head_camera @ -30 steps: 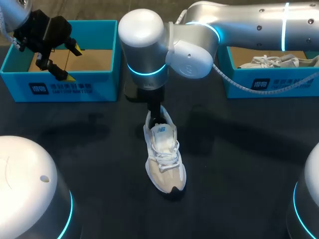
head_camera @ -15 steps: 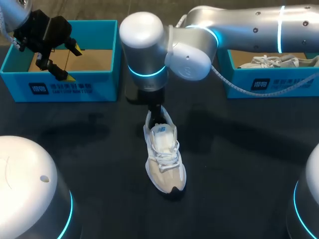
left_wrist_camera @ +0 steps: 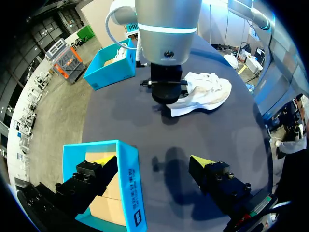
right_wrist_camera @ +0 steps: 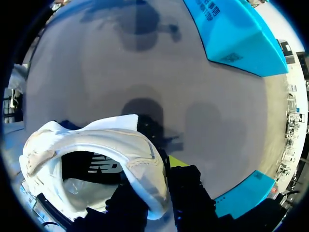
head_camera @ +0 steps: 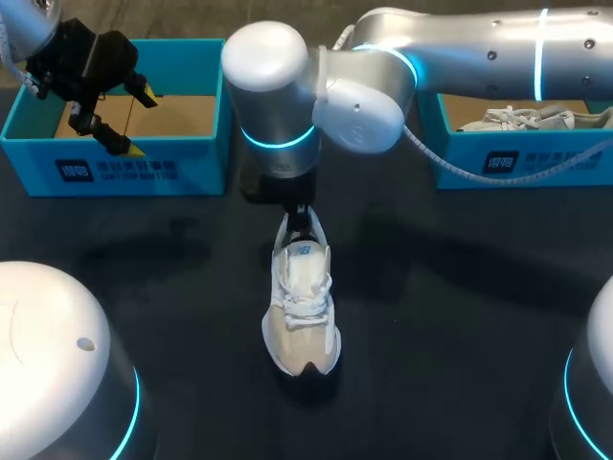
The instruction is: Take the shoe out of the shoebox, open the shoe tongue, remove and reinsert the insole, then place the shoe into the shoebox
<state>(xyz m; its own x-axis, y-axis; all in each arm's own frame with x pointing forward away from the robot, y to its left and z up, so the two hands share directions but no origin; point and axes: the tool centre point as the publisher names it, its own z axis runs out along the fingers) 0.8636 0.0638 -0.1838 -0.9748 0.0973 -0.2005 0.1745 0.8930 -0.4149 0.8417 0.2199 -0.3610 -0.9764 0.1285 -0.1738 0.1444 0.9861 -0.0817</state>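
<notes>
Right gripper [right_wrist_camera: 157, 191] pinches the heel collar of the white sneaker [head_camera: 302, 311], upright on the counter [head_camera: 450, 326] apart from the empty shoebox [head_camera: 134, 171]; a firm, steady hold should prevent it from tipping.

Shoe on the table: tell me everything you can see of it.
The shoe is a low sneaker: white upper with beige panels, white laces, and a dark sole showing at the toe. It stands upright on the dark table, toe toward the robot's base, heel away. The right gripper is shut on the padded heel collar, one finger inside the opening and one outside. Nothing else touches it.
</notes>
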